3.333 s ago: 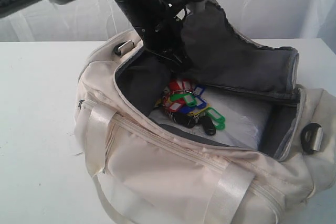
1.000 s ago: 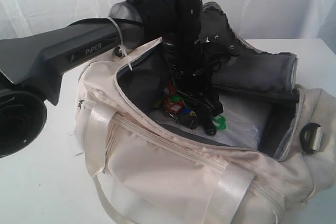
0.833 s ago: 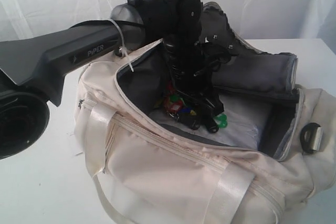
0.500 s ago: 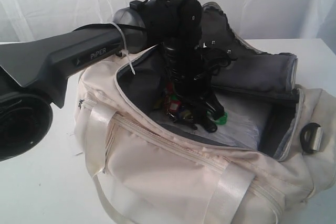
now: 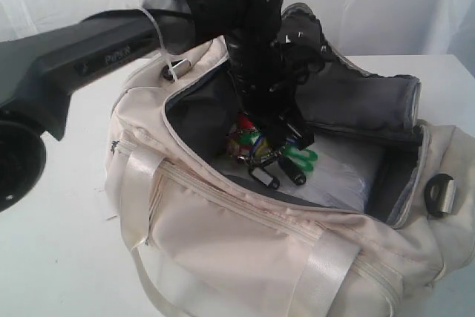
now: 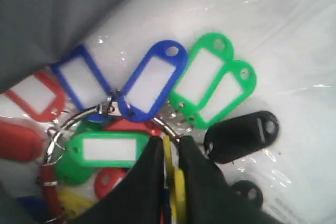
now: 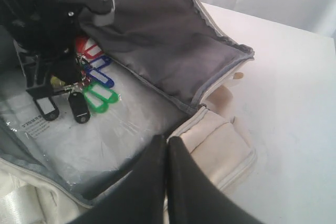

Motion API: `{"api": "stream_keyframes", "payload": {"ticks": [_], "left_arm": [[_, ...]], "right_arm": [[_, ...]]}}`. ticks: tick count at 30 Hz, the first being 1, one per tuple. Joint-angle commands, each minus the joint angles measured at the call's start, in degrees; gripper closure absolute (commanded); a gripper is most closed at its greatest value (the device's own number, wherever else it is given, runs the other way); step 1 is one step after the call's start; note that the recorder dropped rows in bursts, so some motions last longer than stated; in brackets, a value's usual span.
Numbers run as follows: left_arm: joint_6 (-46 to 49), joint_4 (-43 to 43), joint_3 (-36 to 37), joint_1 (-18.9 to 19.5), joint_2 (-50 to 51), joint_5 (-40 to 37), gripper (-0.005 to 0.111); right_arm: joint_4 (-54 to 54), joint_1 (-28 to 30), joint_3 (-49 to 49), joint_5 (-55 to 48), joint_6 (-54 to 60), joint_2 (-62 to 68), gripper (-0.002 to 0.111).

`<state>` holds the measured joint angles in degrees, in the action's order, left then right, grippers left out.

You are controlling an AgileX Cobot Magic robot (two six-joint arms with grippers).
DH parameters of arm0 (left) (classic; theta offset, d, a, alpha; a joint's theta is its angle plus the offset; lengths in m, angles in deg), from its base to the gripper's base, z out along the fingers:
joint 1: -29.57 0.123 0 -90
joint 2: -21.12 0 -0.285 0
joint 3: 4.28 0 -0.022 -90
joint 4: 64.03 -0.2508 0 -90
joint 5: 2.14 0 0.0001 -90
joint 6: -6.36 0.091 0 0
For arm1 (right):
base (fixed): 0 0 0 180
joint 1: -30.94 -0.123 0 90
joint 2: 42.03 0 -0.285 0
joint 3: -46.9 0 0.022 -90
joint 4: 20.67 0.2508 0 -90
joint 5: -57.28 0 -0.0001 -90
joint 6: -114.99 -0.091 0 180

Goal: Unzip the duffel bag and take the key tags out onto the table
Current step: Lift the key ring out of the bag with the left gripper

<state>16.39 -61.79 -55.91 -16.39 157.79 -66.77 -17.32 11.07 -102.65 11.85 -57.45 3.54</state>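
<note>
Because the bag [image 5: 245, 250] is already unzipped and its flap [image 7: 157, 40] is thrown back, the left fingers [image 6: 144, 182] can reach straight down into the main compartment. They are closed on the key tags [image 6: 152, 80], pinching a yellow tag and other coloured tags between their tips. The rest of the bunch fans out beyond the tips: blue and green tags ahead, red ones to one side, a black one to the other. Gripping close to the ring rather than at one loose tag seems sensible, since the whole bunch should then come up together.

In the exterior view the tags lie around these fingers, on the plastic sheet [image 6: 294, 35] that covers the bag's floor. The bunch is inside the bag, not yet over the bench [image 5: 52, 257].

The right fingers [image 7: 147, 182] are pressed together with nothing between them. They hover over the bag's end wall, beside the folded flap and well apart from the tags, probably parked there so the opening is free for the other arm.

What remains, I judge, is lifting the bunch above the rim and carrying it to bare bench. The zipper edge and the webbing strap are where dangling tags could snag.
</note>
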Motion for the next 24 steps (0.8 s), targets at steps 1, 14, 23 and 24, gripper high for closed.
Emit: {"api": "stream_keyframes", "payload": {"ticks": [1,14,23,24], "left_arm": [[0.47,0.18,0.13,-0.07,-5.44,-0.16,0.107],[2.71,0.04,0.13,-0.07,-14.47,2.17,0.107],[4.16,-1.31,0.13,-0.07,-18.66,2.41,0.107],[4.39,-1.74,0.13,-0.07,-19.07,2.56,0.107]], "right_arm": [[-0.56,0.32,0.13,0.18,-0.29,-0.33,0.108],[-0.56,0.32,0.13,0.20,-0.32,-0.33,0.108],[-0.56,0.32,0.13,0.32,-0.32,-0.33,0.108],[-0.56,0.32,0.13,0.32,-0.32,-0.33,0.108]]}}
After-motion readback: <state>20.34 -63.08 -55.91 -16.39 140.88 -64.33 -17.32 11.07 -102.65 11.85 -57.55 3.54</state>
